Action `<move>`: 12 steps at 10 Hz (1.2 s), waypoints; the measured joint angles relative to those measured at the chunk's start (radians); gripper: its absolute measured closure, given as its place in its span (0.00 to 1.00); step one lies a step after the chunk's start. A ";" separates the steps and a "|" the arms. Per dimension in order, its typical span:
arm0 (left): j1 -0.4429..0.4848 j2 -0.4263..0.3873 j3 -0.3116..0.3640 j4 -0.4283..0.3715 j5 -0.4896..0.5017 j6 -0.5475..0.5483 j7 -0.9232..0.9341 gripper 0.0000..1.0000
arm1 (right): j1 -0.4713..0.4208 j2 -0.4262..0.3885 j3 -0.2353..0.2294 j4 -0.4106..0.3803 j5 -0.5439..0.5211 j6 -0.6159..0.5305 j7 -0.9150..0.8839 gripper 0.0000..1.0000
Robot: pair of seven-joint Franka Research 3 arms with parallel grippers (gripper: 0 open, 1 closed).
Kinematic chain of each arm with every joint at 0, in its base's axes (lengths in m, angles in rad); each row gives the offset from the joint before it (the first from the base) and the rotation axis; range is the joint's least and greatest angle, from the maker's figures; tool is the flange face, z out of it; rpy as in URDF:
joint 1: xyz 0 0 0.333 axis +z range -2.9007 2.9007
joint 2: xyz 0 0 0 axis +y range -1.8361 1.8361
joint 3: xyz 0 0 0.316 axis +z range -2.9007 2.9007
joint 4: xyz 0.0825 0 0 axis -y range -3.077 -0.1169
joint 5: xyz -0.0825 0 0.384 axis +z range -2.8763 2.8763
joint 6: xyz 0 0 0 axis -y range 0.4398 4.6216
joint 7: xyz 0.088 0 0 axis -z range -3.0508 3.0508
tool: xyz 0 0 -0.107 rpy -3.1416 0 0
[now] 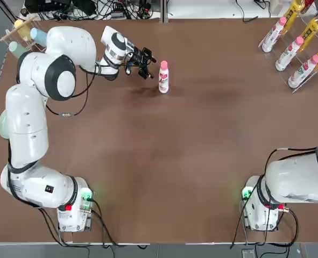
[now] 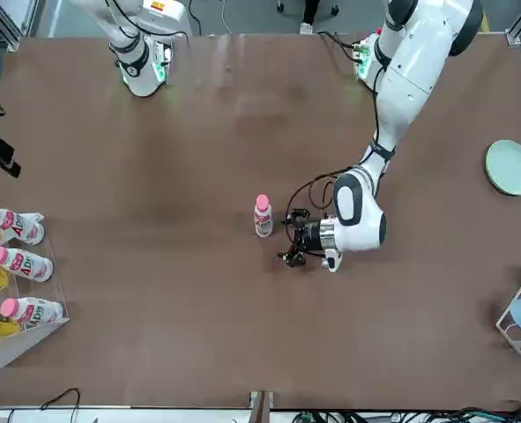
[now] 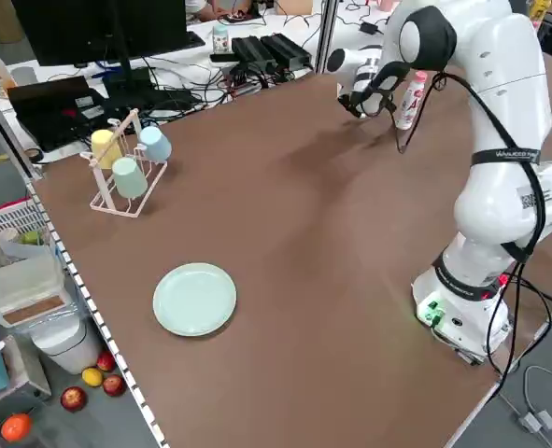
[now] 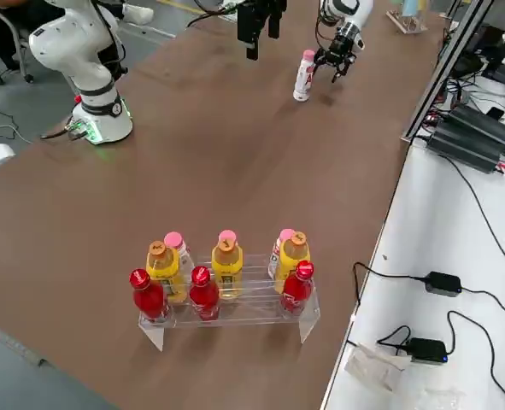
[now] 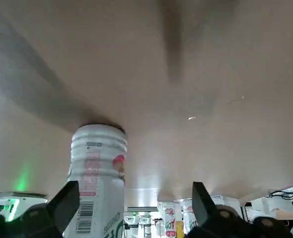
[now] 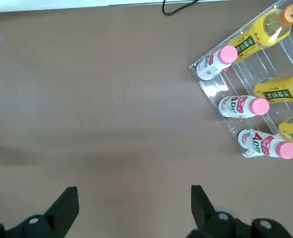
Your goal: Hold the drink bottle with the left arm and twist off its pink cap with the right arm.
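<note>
The bottle (image 1: 163, 80) stands well in from the tabletop's edges; left claw (image 1: 148, 63) just beside it, right claw (image 6: 135, 210), both apart.

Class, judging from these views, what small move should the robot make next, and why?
Probably the left gripper should ease sideways to centre on the white drink bottle, then close: its fingers are open, and the bottle stands upright, nearer one finger than the other, with its pink cap on.

tbl (image 1: 148, 161) mid clear; rack (image 1: 304, 51) bottles
</note>
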 joint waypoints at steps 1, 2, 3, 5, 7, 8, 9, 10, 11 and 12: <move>-0.006 0.001 0.000 0.000 -0.010 0.003 0.000 0.00 | 0.002 0.000 0.004 -0.001 0.002 -0.002 -0.001 0.00; -0.015 0.005 0.000 0.000 -0.018 0.010 0.000 0.00 | 0.015 0.001 0.010 -0.004 0.007 -0.010 -0.002 0.00; -0.026 0.010 0.000 -0.001 -0.023 0.026 0.000 0.00 | 0.048 0.004 0.014 -0.007 0.007 -0.019 0.000 0.00; -0.035 0.021 0.000 -0.001 -0.024 0.046 0.000 0.00 | 0.113 0.011 0.016 -0.018 0.006 -0.022 0.023 0.00; -0.036 0.027 0.001 -0.001 -0.024 0.046 0.000 0.00 | 0.103 0.013 0.009 -0.018 0.014 -0.023 0.024 0.00; -0.039 0.028 0.001 -0.001 -0.024 0.046 0.001 0.00 | 0.100 0.014 0.009 -0.018 0.018 -0.025 0.024 0.00; -0.042 0.028 0.001 0.000 -0.024 0.046 0.001 0.00 | 0.104 0.017 0.012 -0.019 0.024 -0.027 0.023 0.00; -0.046 0.028 0.000 0.000 -0.024 0.046 0.001 0.00 | 0.119 0.025 0.014 -0.020 0.028 -0.028 0.022 0.00; -0.049 0.028 0.000 0.000 -0.024 0.046 0.000 0.00 | 0.152 0.039 0.017 -0.022 0.031 -0.025 0.022 0.00; -0.051 0.028 0.000 0.000 -0.024 0.046 0.000 0.00 | 0.198 0.059 0.019 -0.023 0.031 -0.015 0.024 0.00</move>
